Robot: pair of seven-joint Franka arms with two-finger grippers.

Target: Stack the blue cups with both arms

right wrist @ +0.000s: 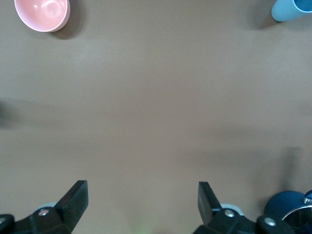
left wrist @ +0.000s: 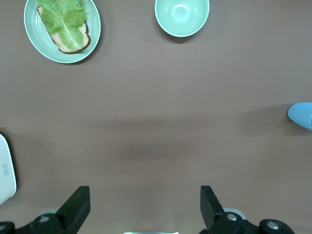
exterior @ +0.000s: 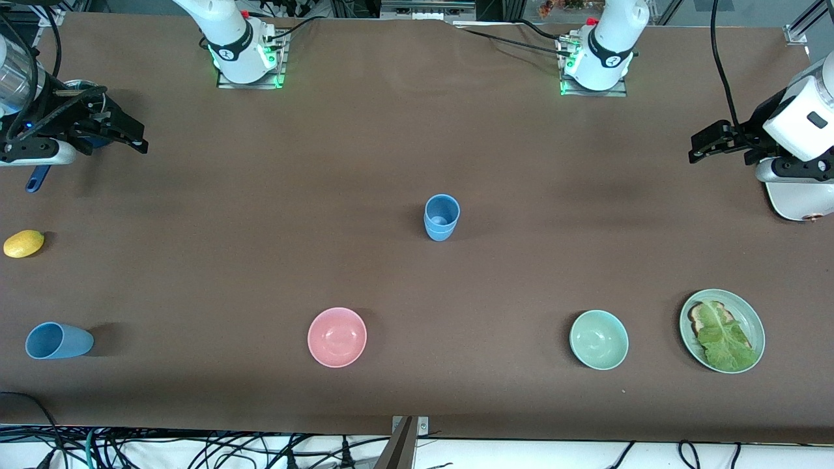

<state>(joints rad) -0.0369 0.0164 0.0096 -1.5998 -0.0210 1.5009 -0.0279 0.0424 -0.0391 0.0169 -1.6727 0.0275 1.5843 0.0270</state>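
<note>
1. From the front view I saw a stack of two blue cups (exterior: 442, 217) standing upright near the middle of the brown table (exterior: 417, 130). A third blue cup (exterior: 58, 341) lay on its side near the table's edge at the right arm's end, nearer the camera than a lemon (exterior: 23, 243). Along the edge nearest the camera sat a pink bowl (exterior: 337, 337), a green bowl (exterior: 599, 339) and a green plate (exterior: 749, 319) carrying toast with lettuce (exterior: 723, 335). The right gripper (exterior: 127, 133) waited over the right arm's end of the table, above a dark-blue pot (exterior: 38, 179); the left gripper (exterior: 707, 144) waited over the left arm's end. Both had their fingers apart, holding nothing.

2. In the left wrist view, the left gripper's fingers (left wrist: 78, 207) stood wide apart over bare table, with the plate, the green bowl and a stacked cup's edge in sight.

3. In the right wrist view, the right gripper's fingers (right wrist: 75, 197) stood wide apart too, with the pink bowl and the tipped cup in sight.
</note>
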